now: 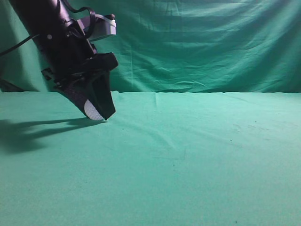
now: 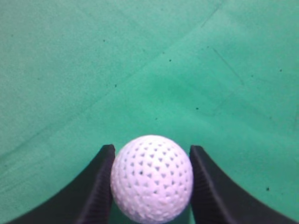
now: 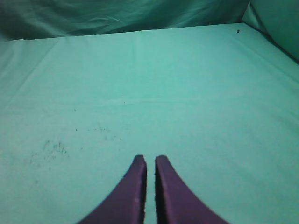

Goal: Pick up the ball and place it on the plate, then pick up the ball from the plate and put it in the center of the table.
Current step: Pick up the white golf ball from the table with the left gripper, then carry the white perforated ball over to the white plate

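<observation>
Dimpled white ball (image 2: 152, 178) sits clenched between the black fingers (image 2: 96, 186) of the left end effector (image 1: 96, 109), low over the desk (image 1: 188, 155) near its far left edge; open green cloth extends rightward. Right end effector (image 3: 150, 186): fingers nearly together, grasping nothing.

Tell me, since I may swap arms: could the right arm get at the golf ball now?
Probably not: the golf ball sits clamped in the left gripper, whose fingers cover both sides, and the right gripper is shut.
</observation>
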Controlling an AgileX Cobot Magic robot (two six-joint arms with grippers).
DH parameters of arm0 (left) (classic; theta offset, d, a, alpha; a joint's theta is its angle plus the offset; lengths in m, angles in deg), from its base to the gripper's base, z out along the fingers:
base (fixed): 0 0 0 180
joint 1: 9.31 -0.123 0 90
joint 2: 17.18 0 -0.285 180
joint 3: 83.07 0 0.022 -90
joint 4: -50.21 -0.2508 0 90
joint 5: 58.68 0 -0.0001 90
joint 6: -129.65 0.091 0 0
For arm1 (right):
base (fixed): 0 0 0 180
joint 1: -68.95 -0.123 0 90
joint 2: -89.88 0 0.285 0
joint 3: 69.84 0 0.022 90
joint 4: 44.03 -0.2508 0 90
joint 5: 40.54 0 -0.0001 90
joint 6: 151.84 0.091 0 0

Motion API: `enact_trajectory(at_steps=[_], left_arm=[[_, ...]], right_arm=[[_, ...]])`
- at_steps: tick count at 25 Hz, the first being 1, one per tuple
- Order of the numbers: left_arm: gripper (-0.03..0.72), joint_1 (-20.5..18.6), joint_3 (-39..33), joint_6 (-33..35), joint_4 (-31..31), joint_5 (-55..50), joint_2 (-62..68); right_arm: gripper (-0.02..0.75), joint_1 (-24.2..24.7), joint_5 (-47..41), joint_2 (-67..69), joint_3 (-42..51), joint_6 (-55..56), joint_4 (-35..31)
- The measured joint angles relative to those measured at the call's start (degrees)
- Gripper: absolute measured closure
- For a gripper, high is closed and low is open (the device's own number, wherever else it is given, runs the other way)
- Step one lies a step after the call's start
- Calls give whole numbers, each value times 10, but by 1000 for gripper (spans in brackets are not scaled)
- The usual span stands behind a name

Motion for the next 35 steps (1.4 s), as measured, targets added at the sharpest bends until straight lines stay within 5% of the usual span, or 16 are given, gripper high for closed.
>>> enact_trajectory(at_steps=[11,19,28,35], left_arm=[[383,0,-1,-4,-4,-34,-60],[383,-7,-1,-72,-18,-126,-195],[383,-157,-1,-136,-64,-237,-326],[383,-239,-3,-219,-177,-287,-355]], right_arm=[[658,0,0,0,0,0,0],[658,0,2,0,0,0,2],[658,0,224,0,0,26,-26],[658,0,64,89,-122,30,-28]])
